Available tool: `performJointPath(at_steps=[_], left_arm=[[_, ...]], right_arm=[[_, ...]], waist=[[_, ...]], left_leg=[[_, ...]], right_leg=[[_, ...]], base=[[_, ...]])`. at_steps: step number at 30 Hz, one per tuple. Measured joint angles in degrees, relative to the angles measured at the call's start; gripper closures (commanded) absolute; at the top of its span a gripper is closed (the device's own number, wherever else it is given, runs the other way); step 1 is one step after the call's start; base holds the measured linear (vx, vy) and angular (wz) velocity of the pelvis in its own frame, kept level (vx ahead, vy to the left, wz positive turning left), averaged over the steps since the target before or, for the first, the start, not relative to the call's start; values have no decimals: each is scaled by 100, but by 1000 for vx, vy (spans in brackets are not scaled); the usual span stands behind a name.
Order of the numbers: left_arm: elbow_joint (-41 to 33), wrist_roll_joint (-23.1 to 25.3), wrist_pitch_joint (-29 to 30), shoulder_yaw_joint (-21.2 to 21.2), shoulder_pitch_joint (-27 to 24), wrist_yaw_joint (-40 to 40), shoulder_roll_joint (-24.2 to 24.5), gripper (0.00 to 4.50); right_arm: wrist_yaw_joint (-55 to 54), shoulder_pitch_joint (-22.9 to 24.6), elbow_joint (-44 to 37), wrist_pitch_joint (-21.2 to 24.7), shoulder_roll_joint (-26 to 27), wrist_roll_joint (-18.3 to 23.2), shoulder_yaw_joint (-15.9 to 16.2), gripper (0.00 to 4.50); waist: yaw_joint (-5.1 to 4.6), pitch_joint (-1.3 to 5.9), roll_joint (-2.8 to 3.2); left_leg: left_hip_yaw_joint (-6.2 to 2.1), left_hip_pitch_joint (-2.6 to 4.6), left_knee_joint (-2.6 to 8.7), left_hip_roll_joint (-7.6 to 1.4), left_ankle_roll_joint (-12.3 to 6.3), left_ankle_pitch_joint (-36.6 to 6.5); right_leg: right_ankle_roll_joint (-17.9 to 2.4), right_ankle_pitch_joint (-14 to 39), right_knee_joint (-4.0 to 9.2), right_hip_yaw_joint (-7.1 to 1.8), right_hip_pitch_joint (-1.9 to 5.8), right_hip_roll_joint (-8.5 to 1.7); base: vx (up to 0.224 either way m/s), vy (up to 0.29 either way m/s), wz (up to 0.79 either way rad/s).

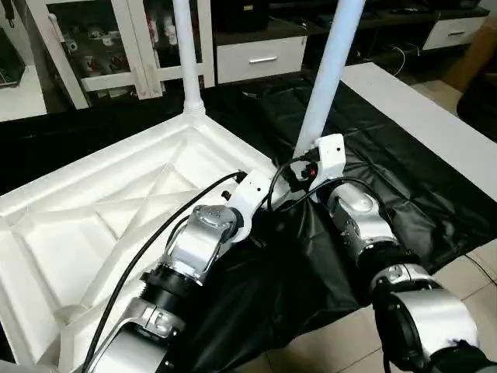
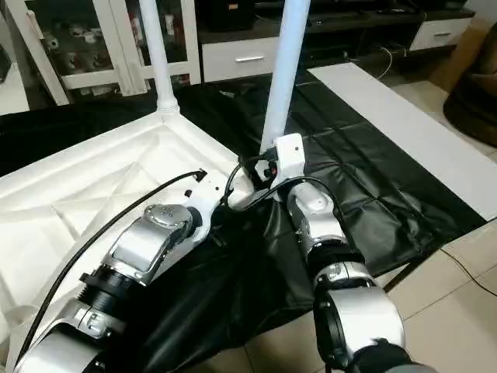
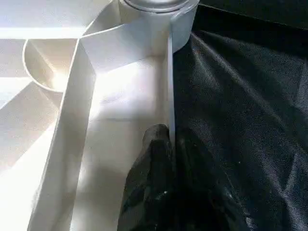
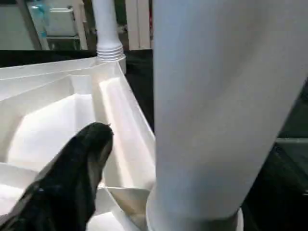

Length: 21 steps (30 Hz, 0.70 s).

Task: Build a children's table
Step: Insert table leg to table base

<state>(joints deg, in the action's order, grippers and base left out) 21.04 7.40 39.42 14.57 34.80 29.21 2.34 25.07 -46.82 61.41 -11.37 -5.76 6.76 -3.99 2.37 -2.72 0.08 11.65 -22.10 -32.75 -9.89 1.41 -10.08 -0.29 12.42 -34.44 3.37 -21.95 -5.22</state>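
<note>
Left wrist view: left end effector (image 3: 166, 144) pinches tabletop (image 3: 120, 106) rim.

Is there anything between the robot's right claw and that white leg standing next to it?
Nothing visible. The near leg stands upright in the corner socket of the tabletop, and the right claw sits right beside it, one black finger to its side, with no object in the gap. A second leg stands at the far corner.

Smooth white plastic tabletop (image 1: 93, 210); wrinkled, faintly glossy black cloth (image 1: 404, 194); brushed-metal forearms (image 1: 357, 214).
</note>
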Motion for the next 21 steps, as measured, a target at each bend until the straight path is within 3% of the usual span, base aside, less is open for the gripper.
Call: performJointPath(at_steps=[4, 10, 21], left_arm=[[0, -16, -58, 40, 0, 43, 63, 450], [-22, -55, -137, 129, -1, 256, 171, 450], [-46, -98, -197, 202, -10, 326, 273, 450]], right_arm=[[143, 44, -92, 19, -40, 0, -1, 7], [242, 114, -223, 98, -178, 18, -9, 7], [244, 114, -234, 125, -231, 27, -14, 7]], waist=[[9, -7, 11], [104, -12, 20], [118, -14, 24]], left_leg=[[0, -1, -3, 0, -1, 1], [0, -2, -5, -1, -2, 2], [0, -10, -26, -3, -2, 1]], right_leg=[[0, 0, -4, 1, 0, 0], [0, 0, -6, 3, 0, 0], [-1, 1, -26, 4, -4, -3]], base=[[0, 0, 0], [0, 0, 0], [0, 0, 0]])
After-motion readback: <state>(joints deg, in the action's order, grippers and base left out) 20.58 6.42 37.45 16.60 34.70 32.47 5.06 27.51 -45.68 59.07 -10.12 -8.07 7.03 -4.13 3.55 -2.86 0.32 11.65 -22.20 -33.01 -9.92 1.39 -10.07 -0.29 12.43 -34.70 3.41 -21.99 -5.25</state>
